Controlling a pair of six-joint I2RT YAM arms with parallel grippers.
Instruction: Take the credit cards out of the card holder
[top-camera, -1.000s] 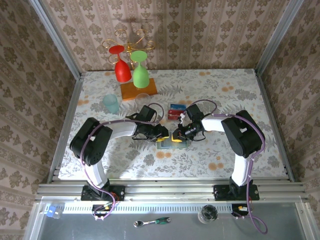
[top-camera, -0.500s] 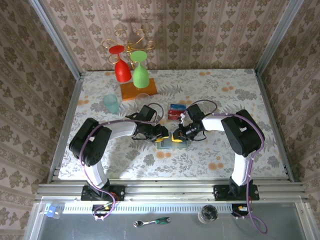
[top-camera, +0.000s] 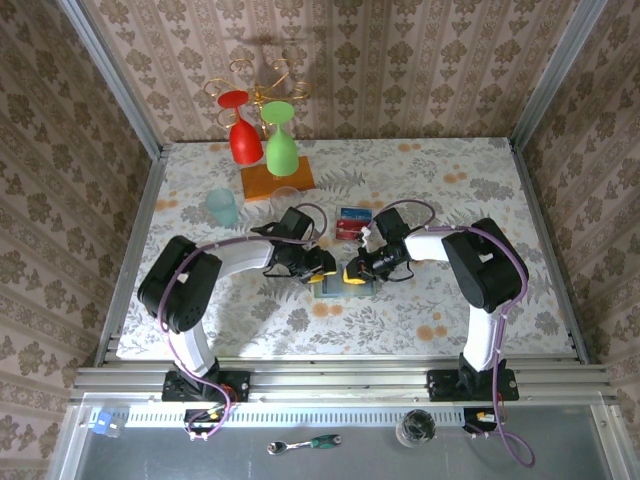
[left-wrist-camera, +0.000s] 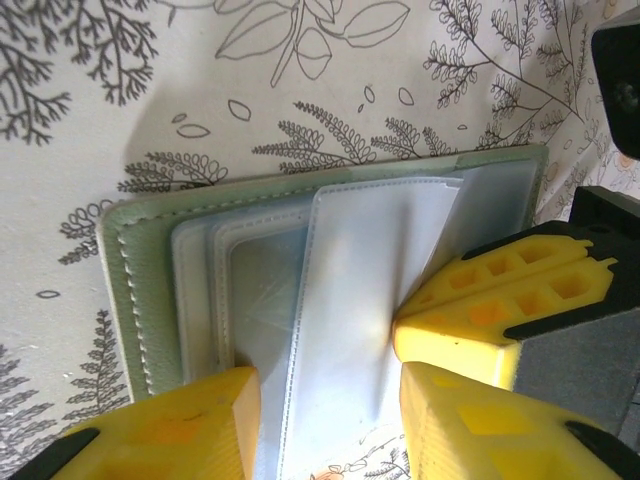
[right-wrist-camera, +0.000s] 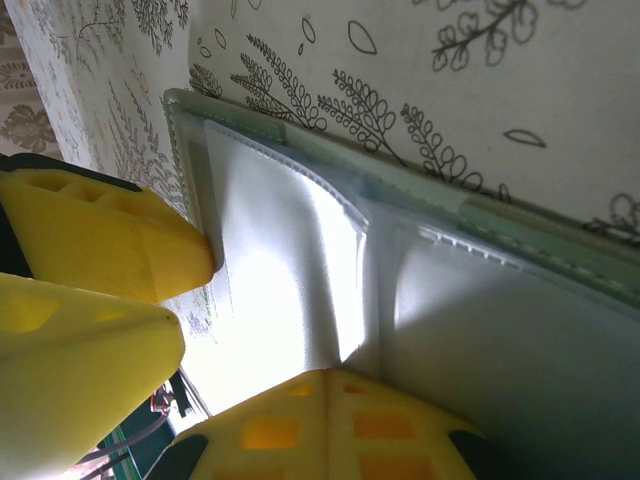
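A floral-printed tablecloth (top-camera: 470, 180) covers the table, closed in by walls of brown damask wallpaper (top-camera: 400, 60). At the back, left of centre, stands a gold wire glass rack (top-camera: 258, 80) on an orange wooden base (top-camera: 277, 181), with a red wine glass (top-camera: 241, 125) and a green wine glass (top-camera: 281, 140) hanging upside down side by side. A pale blue-green tumbler (top-camera: 222, 207) stands just left of the base. On the grey ledge in front of the table lie a green-handled ratchet wrench (top-camera: 305, 443) and a clear drinking glass (top-camera: 415, 428).

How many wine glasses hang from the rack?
2: the red glass on the left, the green glass beside it on the right, both inverted on the gold rack.
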